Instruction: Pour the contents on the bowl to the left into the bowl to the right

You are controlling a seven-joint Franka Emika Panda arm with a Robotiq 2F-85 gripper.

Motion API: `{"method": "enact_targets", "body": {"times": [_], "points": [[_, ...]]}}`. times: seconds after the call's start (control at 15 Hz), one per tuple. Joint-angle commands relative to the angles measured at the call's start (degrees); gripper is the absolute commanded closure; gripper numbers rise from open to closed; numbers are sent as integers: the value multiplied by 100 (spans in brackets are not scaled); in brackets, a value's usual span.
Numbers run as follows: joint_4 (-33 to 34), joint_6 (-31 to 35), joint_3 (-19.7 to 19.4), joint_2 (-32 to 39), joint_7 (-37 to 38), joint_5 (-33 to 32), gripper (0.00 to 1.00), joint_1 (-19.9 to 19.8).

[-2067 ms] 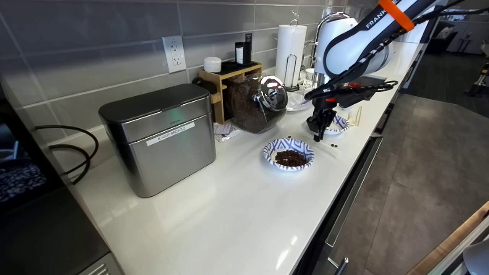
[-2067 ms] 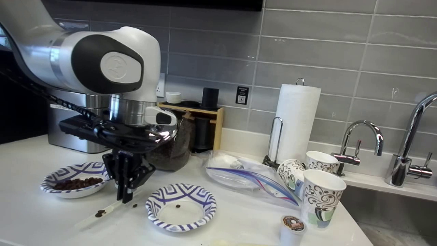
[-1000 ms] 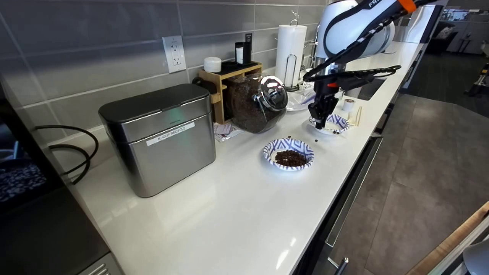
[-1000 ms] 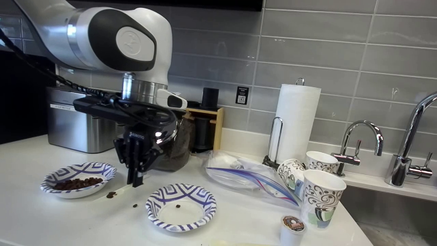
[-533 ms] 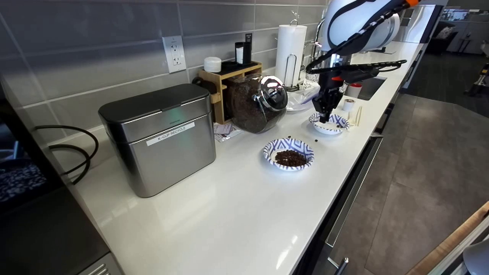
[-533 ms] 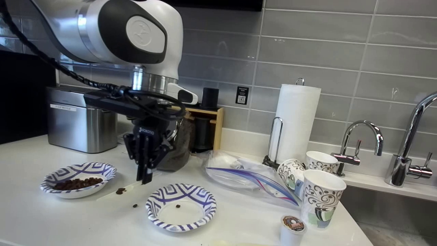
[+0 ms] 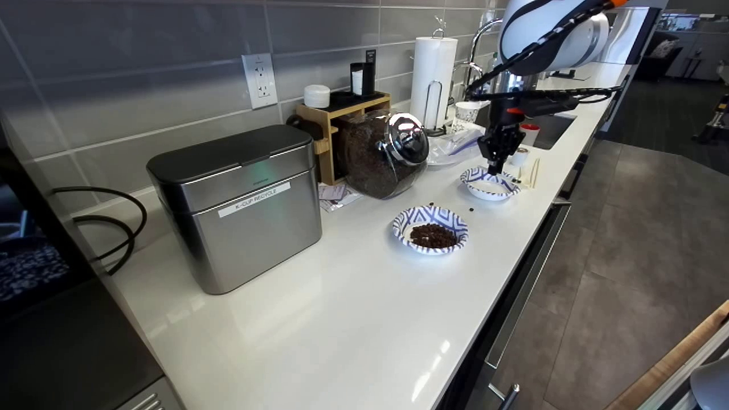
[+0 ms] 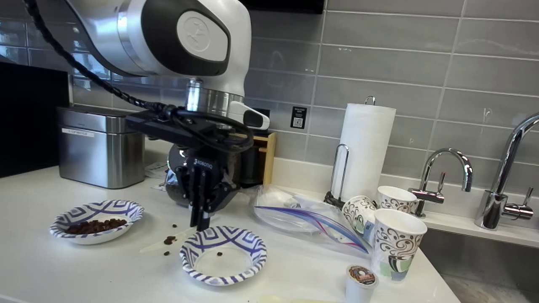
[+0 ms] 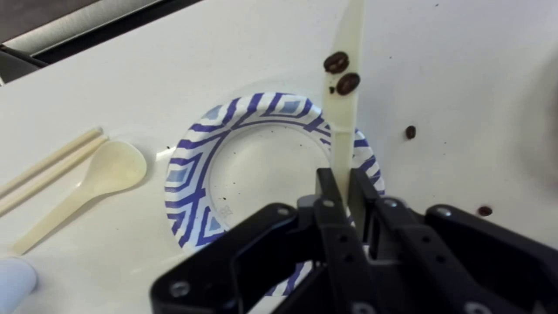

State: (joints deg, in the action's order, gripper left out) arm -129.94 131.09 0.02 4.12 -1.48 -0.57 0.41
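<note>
Watching remotely, I see my pincer (image 9: 343,176) almost closed, gripping a pale knife (image 9: 342,109) that crosses above the rim of the right bowl (image 8: 225,237), two beans (image 9: 348,83) on it just outside that bowl. In an exterior view, the left bowl (image 8: 101,208), with its bean heap (image 8: 96,226), sits left of the right bowl.

2 paper bowls (image 8: 224,267), smooth plastic utensil (image 9: 341,112), glossy counter (image 7: 324,324)

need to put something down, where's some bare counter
Widest: the counter between the recycle bin, bean bowl and front edge. Smaller: between the nearly empty bowl, plastic bag and coffee pod. Crowded: between the bowls, with loose beans, gripper and pale utensil nearby.
</note>
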Motion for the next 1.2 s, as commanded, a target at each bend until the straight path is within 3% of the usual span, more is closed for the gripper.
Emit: {"method": "enact_targets", "body": {"times": [0.0,1.13], "points": [[150,-213,-69,33,70,196,97,-100],[300,127,-367,101,1140,306,97,-332]]}}
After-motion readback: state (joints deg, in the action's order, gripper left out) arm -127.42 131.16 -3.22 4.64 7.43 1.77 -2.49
